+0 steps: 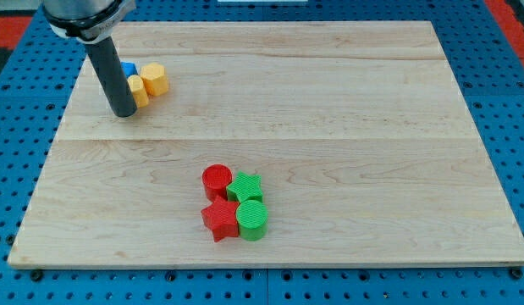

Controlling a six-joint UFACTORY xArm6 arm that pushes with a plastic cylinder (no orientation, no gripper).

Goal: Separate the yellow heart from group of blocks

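A small group of blocks sits at the view's upper left of the wooden board. It holds a yellow block, partly hidden so its shape is unclear, a yellow hexagon-like block to its right, and a blue block behind, mostly hidden by the rod. My tip rests on the board just left of and below the partly hidden yellow block, touching or nearly touching it.
A second group lies at the lower middle: a red cylinder, a green star, a red star and a green cylinder. Blue pegboard surrounds the board.
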